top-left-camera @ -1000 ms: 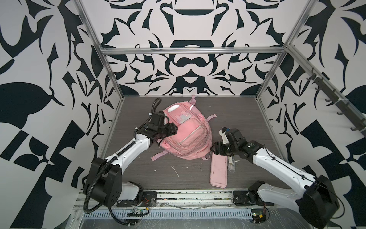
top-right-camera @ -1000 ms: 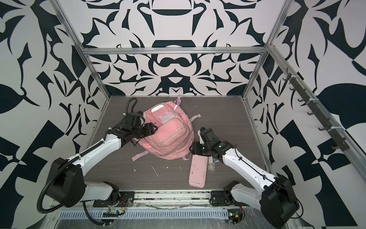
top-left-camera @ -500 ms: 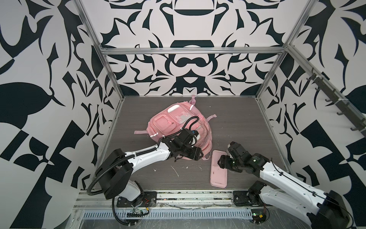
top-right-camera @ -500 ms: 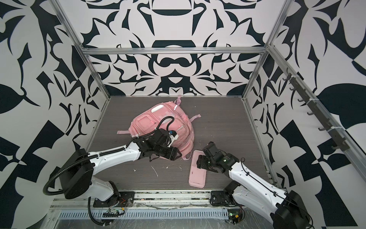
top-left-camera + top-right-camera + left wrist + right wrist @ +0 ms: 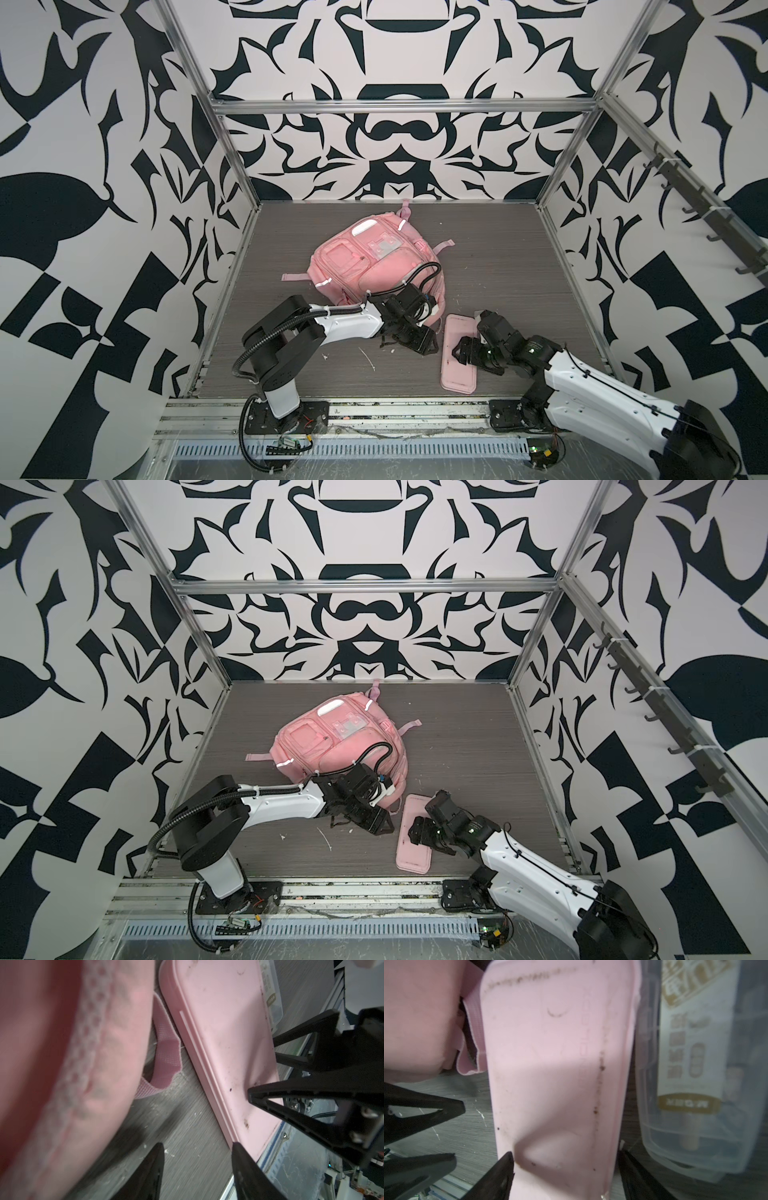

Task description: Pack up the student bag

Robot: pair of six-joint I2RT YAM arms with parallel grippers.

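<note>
Right wrist view puts us right over the pink pencil case, lying flat on the grey table, and the right gripper has its jaws spread wide, one dark fingertip on a dented patch near one long edge and its partner just off the opposite edge. It is open and straddling the case, with no clamp visible. Beside the case, on the side away from the bag, sits a clear plastic container with a printed label. Over on the other side the student bag bulges into view, and a pink strap loop pokes out against the case's corner. In the left wrist view the left gripper is open too, holding nothing, its tips hanging over bare table between the bag and the case, while the right gripper comes in from the far side with a fingertip on the case. Both top views show the student bag lying front-up in the middle of the table, straps splayed out. The left gripper is low at its near edge, and the pencil case lies just beside that edge, towards the front rail, with the right gripper over its middle. Small white scraps dot the table near the left arm.
</note>
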